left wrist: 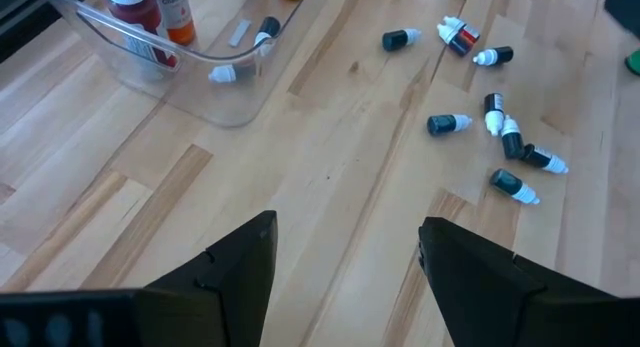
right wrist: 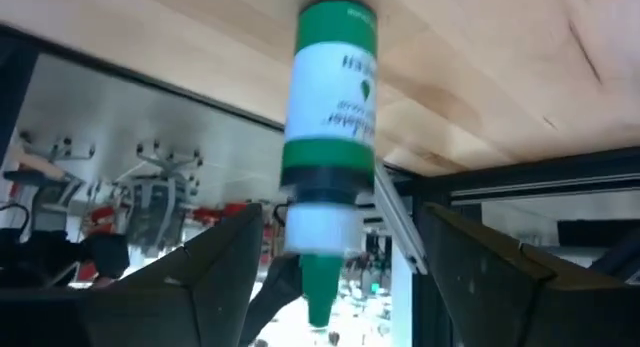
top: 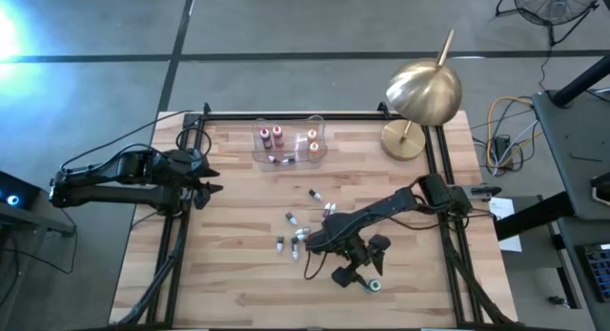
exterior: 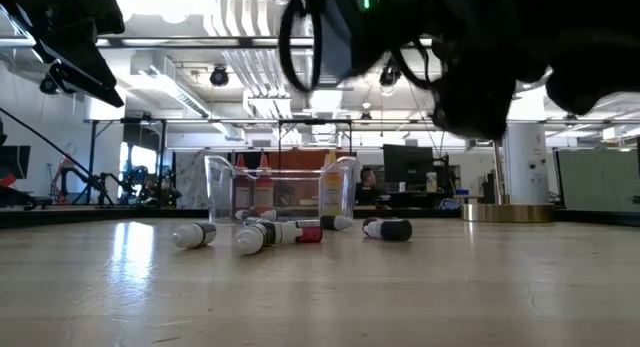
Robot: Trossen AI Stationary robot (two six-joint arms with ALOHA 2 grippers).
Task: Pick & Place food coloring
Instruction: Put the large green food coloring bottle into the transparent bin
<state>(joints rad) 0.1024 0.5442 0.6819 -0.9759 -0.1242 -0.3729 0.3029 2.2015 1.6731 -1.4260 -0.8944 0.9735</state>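
Several small dark dropper bottles with white caps (top: 303, 223) lie on their sides mid-table; they also show in the left wrist view (left wrist: 495, 117) and the low view (exterior: 258, 235). A clear tray (top: 290, 157) at the far side holds red and orange bottles (top: 273, 135). A green bottle (top: 375, 284) with a white cap stands on its base near the table's near edge. My right gripper (top: 365, 271) is open, and its fingers stand on either side of the green bottle (right wrist: 330, 117) without touching it. My left gripper (top: 212, 184) is open and empty at the table's left, above the wood (left wrist: 345, 257).
A brass dome lamp (top: 422, 94) stands at the far right corner on its round base (top: 403, 140). A black frame rail (top: 286, 115) runs around the table. Bare wood lies between the left gripper and the loose bottles.
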